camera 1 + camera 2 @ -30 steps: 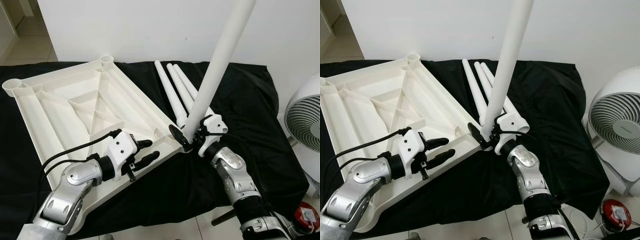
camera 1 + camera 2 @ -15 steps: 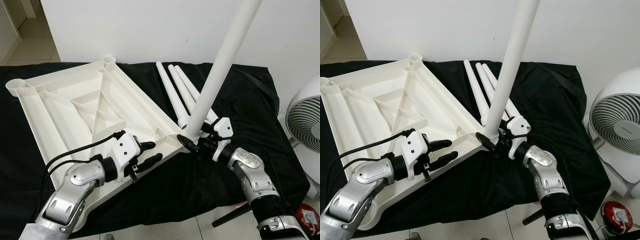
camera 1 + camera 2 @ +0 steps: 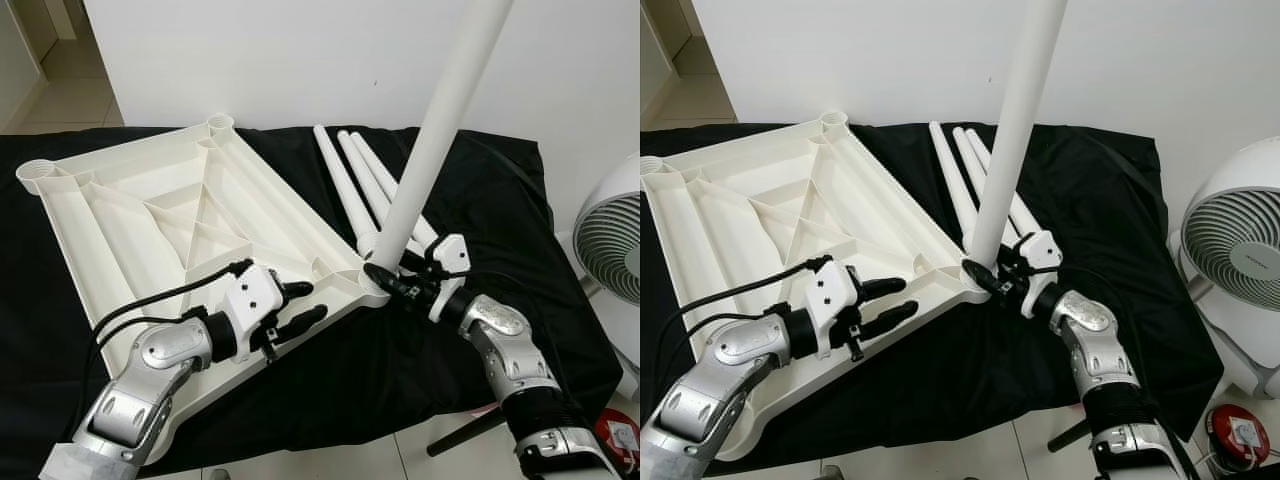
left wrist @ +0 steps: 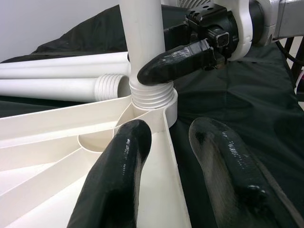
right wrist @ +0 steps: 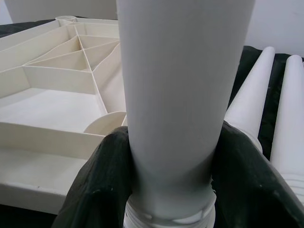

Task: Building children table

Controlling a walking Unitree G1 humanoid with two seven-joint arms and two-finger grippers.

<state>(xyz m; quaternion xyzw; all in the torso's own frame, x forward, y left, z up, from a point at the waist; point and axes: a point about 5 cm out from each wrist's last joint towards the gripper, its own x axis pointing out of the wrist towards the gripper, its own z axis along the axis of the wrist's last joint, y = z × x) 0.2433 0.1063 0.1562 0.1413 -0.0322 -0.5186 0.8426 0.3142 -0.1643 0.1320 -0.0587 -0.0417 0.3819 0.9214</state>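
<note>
An upside-down white plastic table top lies on a black cloth. A long white table leg stands tilted in its near right corner socket, threads partly showing. My right gripper is shut on the leg's base, one finger on each side. My left gripper is open at the top's near edge, left of that corner, its fingers straddling the rim. Three more white legs lie on the cloth beyond the corner.
The black cloth covers the low platform, with tiled floor in front. A white fan stands at the right. A white wall is close behind. Other corner sockets of the top stand open.
My right gripper has shifted a little sideways and turned slightly around the leg's base, and the leg leans about as before. The left gripper has barely moved. The camera drifted slightly.
</note>
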